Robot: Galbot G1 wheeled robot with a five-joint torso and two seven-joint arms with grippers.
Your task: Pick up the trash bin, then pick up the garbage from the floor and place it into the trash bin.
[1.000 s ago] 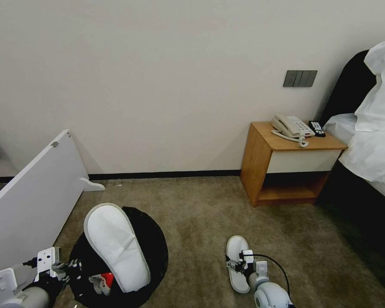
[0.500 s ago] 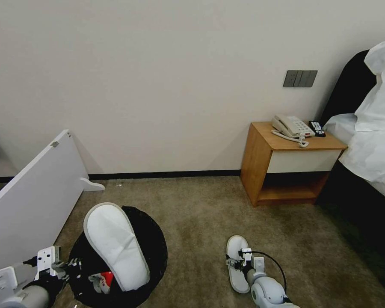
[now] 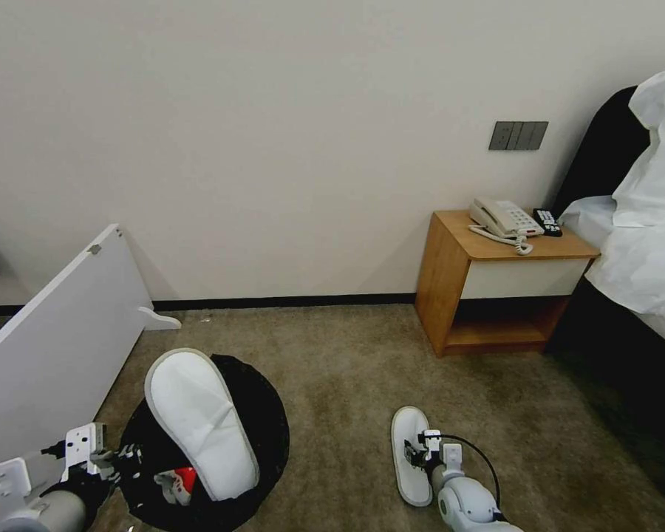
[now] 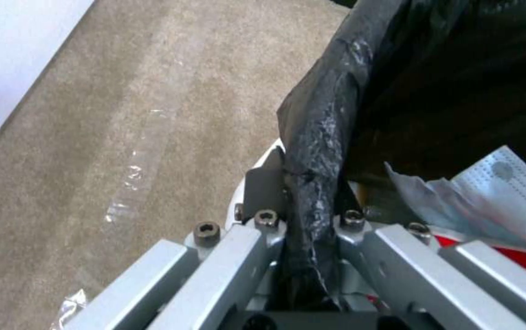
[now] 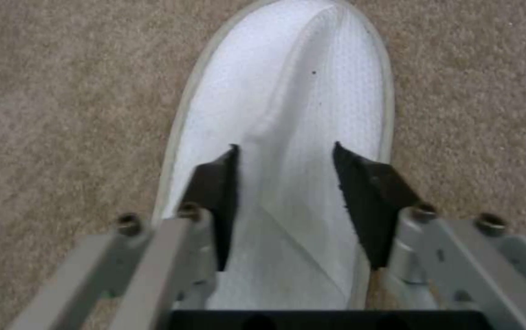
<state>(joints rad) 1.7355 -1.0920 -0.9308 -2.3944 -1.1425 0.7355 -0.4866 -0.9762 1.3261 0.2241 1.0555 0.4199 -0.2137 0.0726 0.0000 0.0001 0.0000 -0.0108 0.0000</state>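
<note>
Trash bin point(image 3: 262, 436) with black bag liner sits low on the robot's left, on the carpet point(image 3: 347, 384); one white slipper point(image 3: 199, 421) lies across its mouth, with red and pale litter beneath. Left gripper point(image 4: 302, 201) has its jaws closed on the bin's bagged rim. Second slipper point(image 5: 287, 151) lies flat on the carpet to the right; right gripper point(image 5: 284, 183) is over it, jaws apart, straddling its upper.
</note>
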